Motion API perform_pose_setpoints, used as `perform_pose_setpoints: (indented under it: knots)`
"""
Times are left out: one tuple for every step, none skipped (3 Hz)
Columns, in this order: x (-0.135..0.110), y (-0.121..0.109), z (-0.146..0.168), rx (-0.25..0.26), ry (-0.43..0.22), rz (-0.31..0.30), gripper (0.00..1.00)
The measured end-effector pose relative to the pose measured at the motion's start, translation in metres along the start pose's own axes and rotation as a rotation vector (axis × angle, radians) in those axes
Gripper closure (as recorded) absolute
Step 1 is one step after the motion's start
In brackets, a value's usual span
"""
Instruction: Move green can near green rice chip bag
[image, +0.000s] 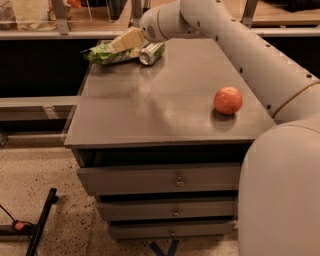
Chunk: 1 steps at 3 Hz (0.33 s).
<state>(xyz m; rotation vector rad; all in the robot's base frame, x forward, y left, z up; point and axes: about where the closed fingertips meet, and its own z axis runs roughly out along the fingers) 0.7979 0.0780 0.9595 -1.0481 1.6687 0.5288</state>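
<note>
My gripper (126, 40) hangs over the green rice chip bag (102, 54) at the far corner of the table (165, 115). It is not gripping anything, though I cannot tell if it is open or closed. The green can (151, 52) lies on its side just beside the bag, so the job looks almost done.

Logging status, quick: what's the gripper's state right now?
Gripper: over the green rice chip bag, beside the green can; holding nothing, whether open or closed cannot be told.
</note>
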Motion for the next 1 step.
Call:
perform_pose_setpoints:
  knots:
    - [0.0000, 0.0001, 0.0001, 0.000, 0.000, 0.000, 0.00]
